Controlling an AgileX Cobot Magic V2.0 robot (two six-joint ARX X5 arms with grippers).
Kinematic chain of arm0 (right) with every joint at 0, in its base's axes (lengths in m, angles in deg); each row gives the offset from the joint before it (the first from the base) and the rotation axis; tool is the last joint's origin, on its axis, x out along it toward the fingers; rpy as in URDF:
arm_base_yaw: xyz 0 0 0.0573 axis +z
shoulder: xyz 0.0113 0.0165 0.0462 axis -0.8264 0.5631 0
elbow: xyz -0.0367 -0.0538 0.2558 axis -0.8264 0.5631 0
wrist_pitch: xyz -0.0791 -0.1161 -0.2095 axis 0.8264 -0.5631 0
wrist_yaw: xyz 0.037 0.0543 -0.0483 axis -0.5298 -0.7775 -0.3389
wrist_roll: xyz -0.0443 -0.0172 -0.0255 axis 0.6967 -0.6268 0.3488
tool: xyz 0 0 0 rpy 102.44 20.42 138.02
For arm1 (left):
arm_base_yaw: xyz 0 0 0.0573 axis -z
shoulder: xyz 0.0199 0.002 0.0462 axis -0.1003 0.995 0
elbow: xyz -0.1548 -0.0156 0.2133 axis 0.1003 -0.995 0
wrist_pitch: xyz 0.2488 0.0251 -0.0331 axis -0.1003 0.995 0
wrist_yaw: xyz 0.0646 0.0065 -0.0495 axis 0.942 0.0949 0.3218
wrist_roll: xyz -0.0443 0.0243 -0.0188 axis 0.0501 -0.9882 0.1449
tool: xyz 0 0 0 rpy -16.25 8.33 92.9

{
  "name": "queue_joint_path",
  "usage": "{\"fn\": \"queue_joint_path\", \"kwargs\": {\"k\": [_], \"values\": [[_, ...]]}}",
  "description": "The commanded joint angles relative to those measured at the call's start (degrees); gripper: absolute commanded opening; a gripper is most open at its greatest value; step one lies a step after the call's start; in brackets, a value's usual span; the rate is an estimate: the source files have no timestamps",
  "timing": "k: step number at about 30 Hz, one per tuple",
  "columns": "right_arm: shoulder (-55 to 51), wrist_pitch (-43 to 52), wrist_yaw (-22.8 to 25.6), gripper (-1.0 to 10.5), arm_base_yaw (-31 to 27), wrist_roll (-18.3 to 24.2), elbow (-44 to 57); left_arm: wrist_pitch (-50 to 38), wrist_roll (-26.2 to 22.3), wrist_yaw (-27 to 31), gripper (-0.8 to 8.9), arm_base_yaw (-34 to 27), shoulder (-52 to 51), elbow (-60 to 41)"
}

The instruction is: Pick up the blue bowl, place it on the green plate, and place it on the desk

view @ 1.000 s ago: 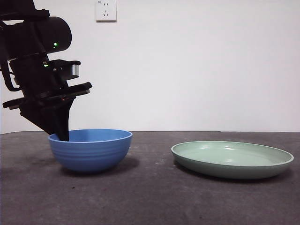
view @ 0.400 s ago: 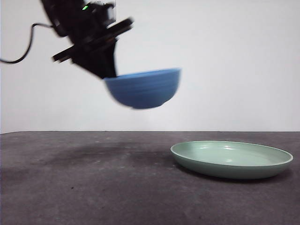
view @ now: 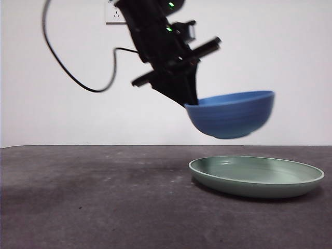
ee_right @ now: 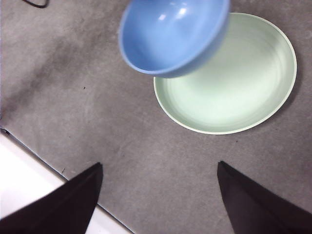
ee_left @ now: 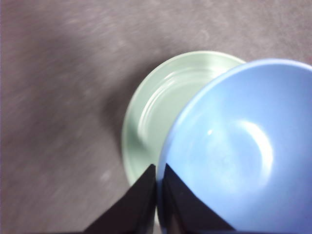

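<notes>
Done so far: the blue bowl (view: 231,115) was off the desk (view: 104,207) and in the air, carried by the left gripper (ee_left: 157,183), whose two jaws were pinched together on the bowl's rim, one inside the wall and one outside.
Bowl position: it hung above the green plate (view: 257,177), clear of it and not touching, with its rim tilted a little; seen from the front it sat over the plate's 9 o'clock half rather than dead centre.
Still to do: lowering the bowl onto the plate and letting go looked to be the step in hand; the later placing on the desk had not begun (judged only from how things lay).
Right gripper (ee_right: 158,195): its jaws stood wide apart and held nothing, well back from both dishes, so this arm seemed to be waiting.
Front view alone: it showed the air gap between bowl and plate, and the arm's black cable looping down at about 10 o'clock from the bowl.
Left wrist view alone: it showed the grip on the rim itself, with the plate partly hidden beneath the bowl.
Right wrist view alone: it showed the overlap from above, the bowl covering the plate's edge at roughly 10 o'clock, the plate otherwise bare inside.
</notes>
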Motion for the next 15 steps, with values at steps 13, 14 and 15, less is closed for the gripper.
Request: {"fn": "queue_joint_path", "kwargs": {"k": [13, 14, 15], "values": [[0.24, 0.42, -0.02, 3.8, 0.13, -0.57, -1.11, -0.81, 0.52, 0.31, 0.15, 2.12, 13.25, 7.54], [0.24, 0.39, -0.02, 3.8, 0.13, -0.59, -1.11, -0.79, 0.52, 0.28, 0.15, 2.12, 13.25, 7.54], [0.24, 0.37, -0.02, 3.8, 0.13, -0.57, -1.11, -0.61, 0.52, 0.26, 0.21, 2.16, 13.25, 7.54]]}}
